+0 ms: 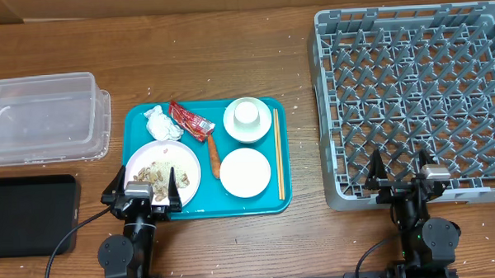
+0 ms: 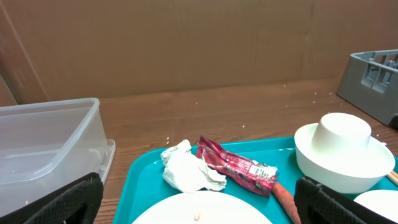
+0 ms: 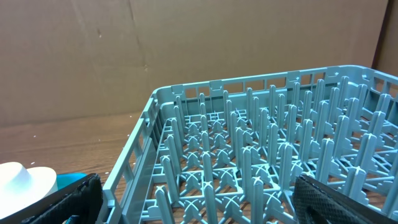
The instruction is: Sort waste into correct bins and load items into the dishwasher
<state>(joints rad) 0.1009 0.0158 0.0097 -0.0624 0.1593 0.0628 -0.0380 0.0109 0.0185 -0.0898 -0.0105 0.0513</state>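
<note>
On the teal tray, a white plate (image 1: 184, 164) holds beige food scraps (image 1: 159, 173). A crumpled tissue (image 1: 159, 124), a red wrapper (image 1: 189, 120) and an orange carrot stick (image 1: 214, 157) lie beside it. A small cup (image 1: 246, 113) sits upside down in one white bowl (image 1: 248, 131). A second bowl (image 1: 245, 172) and chopsticks (image 1: 279, 154) lie nearby. My left gripper (image 1: 144, 192) is open over the plate's near edge, and its wrist view shows the tissue (image 2: 186, 168) and the wrapper (image 2: 239, 165). My right gripper (image 1: 400, 176) is open at the front edge of the grey rack (image 1: 415, 92).
The clear tub (image 1: 40, 117) stands at the far left, with the black tray (image 1: 27, 214) in front of it. The teal tray (image 1: 139, 118) sits between the tub and the rack. A cardboard wall runs along the back.
</note>
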